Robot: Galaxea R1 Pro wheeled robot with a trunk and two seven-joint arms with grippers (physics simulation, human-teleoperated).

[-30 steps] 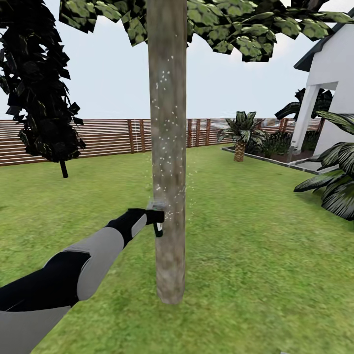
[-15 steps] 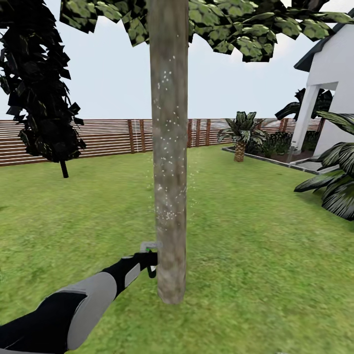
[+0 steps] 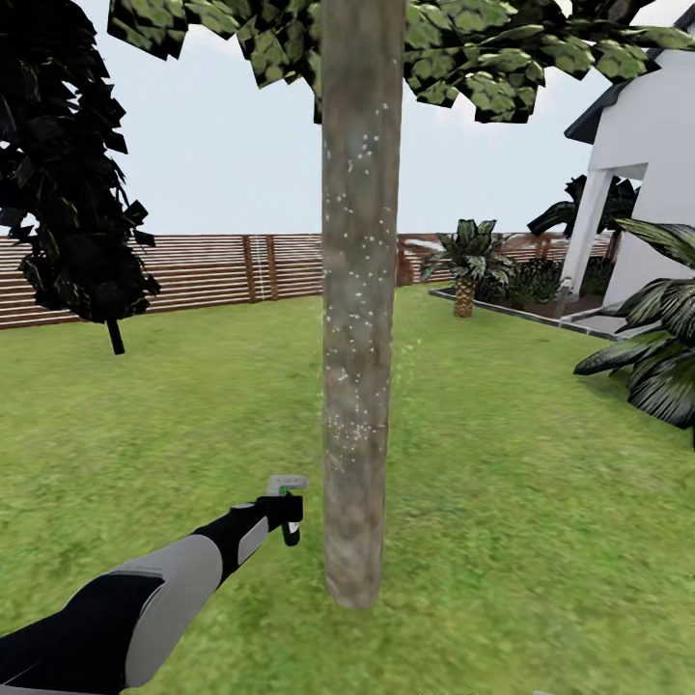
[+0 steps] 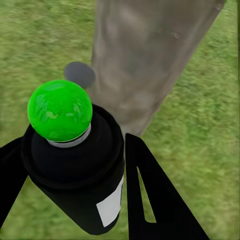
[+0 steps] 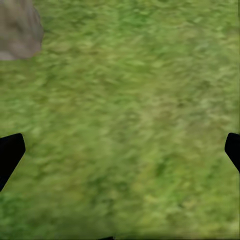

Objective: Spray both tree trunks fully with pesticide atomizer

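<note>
head view: the black left gripper (image 3: 287, 510) holds the small dark pesticide atomizer with a grey head (image 3: 287, 485) low beside the speckled grey-brown tree trunk (image 3: 359, 319)

left wrist view: black fingers (image 4: 150, 190) hug its green-topped body

right wrist view: the right gripper (image 5: 120, 150) is spread wide over green grass (image 5: 140, 100)

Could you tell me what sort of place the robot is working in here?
It looks like a fenced home garden: a grass lawn, a brown slatted wooden fence along the back, a tall tree trunk in front, and a white house beside it.
</note>
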